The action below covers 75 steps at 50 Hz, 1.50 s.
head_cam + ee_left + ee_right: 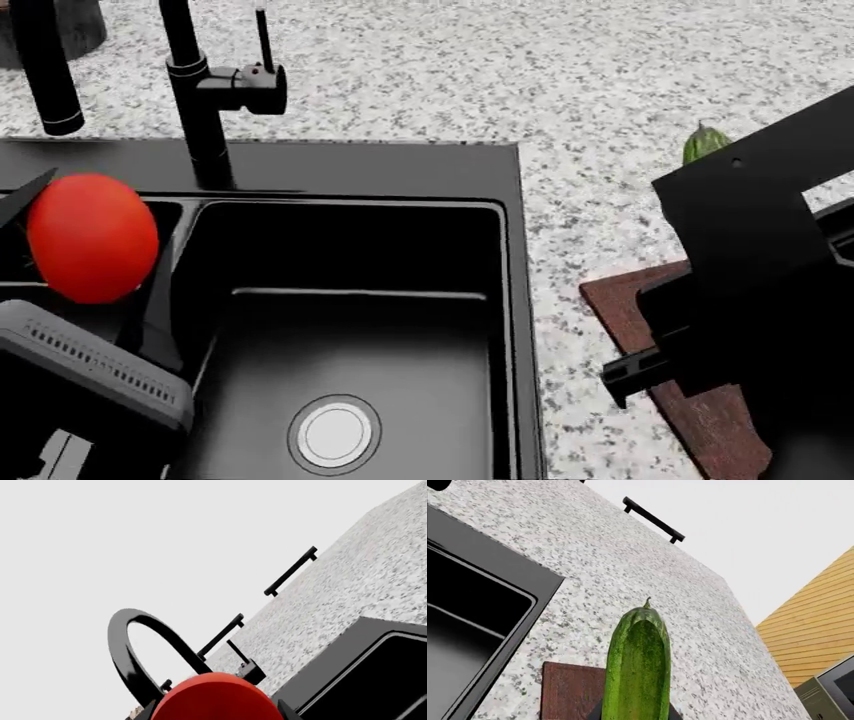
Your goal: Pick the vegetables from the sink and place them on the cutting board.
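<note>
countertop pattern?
Speckled grey-white granite countertop; clearest in the head view.

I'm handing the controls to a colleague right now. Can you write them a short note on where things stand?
Left gripper: shut on the tomato, lifted above the sink.
Right gripper: shut on the cucumber, held over the counter by the cutting board.
Done: both vegetables are picked up; the visible basin is empty.
Left: set both on the board and release. Nothing lies on the visible part of the board.
</note>
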Available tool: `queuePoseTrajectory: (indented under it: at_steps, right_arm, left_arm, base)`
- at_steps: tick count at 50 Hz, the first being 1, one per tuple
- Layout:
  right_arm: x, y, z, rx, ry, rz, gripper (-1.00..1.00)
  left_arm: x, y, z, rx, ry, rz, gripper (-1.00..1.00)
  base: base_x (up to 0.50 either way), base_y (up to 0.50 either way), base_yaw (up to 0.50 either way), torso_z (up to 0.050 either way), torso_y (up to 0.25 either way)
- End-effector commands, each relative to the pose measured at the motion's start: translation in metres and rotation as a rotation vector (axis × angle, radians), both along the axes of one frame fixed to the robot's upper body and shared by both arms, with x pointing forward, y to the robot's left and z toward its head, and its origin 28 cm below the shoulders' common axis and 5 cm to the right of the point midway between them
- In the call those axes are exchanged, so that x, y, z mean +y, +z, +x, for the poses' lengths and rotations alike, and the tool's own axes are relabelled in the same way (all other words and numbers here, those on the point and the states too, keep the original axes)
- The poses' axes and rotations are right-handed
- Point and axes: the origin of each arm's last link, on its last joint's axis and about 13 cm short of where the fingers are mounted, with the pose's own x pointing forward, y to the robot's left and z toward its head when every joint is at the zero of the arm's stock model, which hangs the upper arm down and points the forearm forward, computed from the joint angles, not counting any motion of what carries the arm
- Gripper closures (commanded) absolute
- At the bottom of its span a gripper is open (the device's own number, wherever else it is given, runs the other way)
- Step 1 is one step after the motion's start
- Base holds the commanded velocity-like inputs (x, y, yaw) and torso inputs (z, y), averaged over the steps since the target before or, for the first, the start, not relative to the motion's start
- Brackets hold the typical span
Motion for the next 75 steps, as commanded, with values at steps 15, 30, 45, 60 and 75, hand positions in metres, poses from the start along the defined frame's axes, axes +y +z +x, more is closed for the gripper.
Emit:
queuePoseTrajectory:
  at_steps: [15,30,45,60,75]
  right_arm:
    - [0.004,0.006,-0.007,-0.053,0.03,0.03,1.0]
    - [0.005,0.005,-0.007,-0.054,0.044,0.046,1.0]
    - [0.021,-0.005,-0.004,0.063,0.094,0.101,1.0]
    - [0.024,0.004,-0.008,0.032,0.079,0.136,1.0]
    - [0.023,0.007,-0.014,0.005,0.074,0.142,1.0]
  left_arm:
    - [-0.019,0.006,-0.009,-0.018,-0.055,-0.009,1.0]
    - [-0.039,0.013,-0.003,-0.032,-0.108,0.016,1.0]
    - [-0.065,0.036,0.019,0.181,-0.164,-0.018,1.0]
    - [-0.09,0.056,0.062,0.503,-0.32,-0.358,1.0]
    - [-0.098,0.022,0.101,0.645,-0.209,-0.535,1.0]
  base:
    - [0.04,-0.5,0.0,0.0,0.0]
    - [0.0,-0.5,0.0,0.0,0.0]
    - [0.0,-0.29,0.0,0.0,0.0]
    - [0.0,0.0,0.0,0.0,0.001]
    - [0.0,0.0,0.0,0.0,0.0]
